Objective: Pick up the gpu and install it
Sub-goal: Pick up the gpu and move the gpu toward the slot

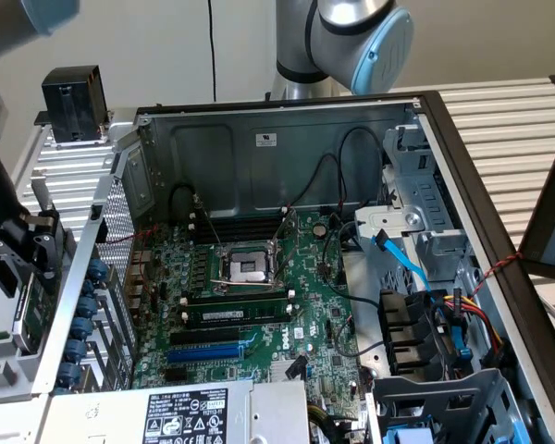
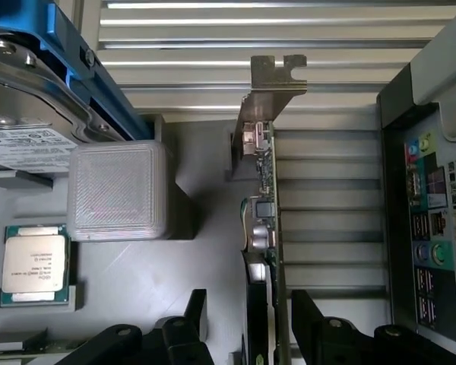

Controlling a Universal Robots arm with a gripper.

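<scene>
Card: the gpu point(image 2: 267, 198), a small green circuit board with a black plastic shroud and a silver metal end bracket, stood on its long edge outside the open grey metal computer case point(image 2: 433, 228), near that case's rear port panel. Upright like this, both flat faces were free for a grip.
Claw: the black two-fingered gripper point(image 2: 248, 308) was spread wide, with one finger on either face of the card and seemingly clear of both. Nothing was pinched.
Holder: the card appeared to sit in a groove of a flat grey plastic tray point(image 2: 137, 274) beside the case, probably so it could not tip.
Neighbours: a ribbed grey plastic block point(image 2: 118, 190) and a square silver processor chip point(image 2: 32, 262) sat on the tray, farther from the case than the card.
Destination: inside the case, the large green motherboard point(image 1: 259, 305) lay flat and its long blue expansion slot point(image 1: 203, 353) was unfilled.
Progress: by my reading the pick-up was only being lined up, and the card was not yet lifted.
</scene>
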